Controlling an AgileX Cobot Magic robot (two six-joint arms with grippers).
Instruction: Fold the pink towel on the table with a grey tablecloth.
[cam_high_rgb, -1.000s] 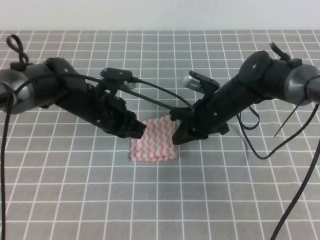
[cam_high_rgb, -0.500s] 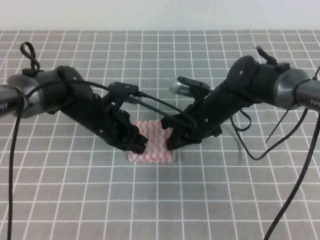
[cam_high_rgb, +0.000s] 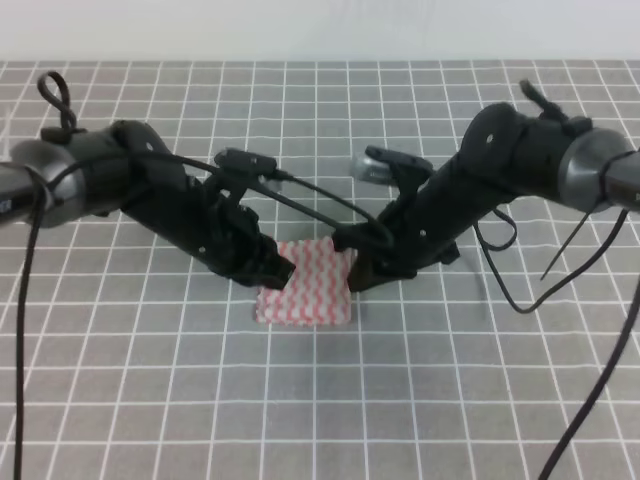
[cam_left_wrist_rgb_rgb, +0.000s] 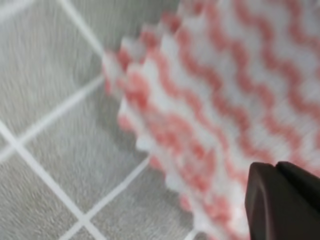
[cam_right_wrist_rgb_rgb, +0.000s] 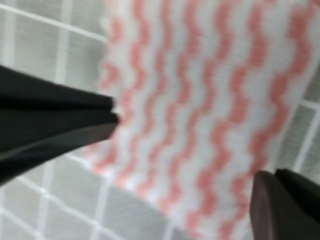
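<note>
Thin pink-and-white zigzag-striped towel (cam_high_rgb: 305, 287) lies flat near the middle of the grey tablecloth with white grid lines (cam_high_rgb: 420, 400), jagged pinked edges visible. In the left wrist view 2 layers show at the towel (cam_left_wrist_rgb_rgb: 210, 100) edge, one offset over the other. Left black gripper (cam_high_rgb: 277, 268) sits low at the towel's left far edge; only 1 dark fingertip (cam_left_wrist_rgb_rgb: 285, 200) shows in its wrist view, over the cloth, so can't tell if it's clenched or released. Right black gripper (cam_high_rgb: 358, 272) is at the towel's right far edge; its wrist view shows 2 dark fingers (cam_right_wrist_rgb_rgb: 55, 125) spread wide over the towel (cam_right_wrist_rgb_rgb: 200, 100), nothing gripped between them.
</note>
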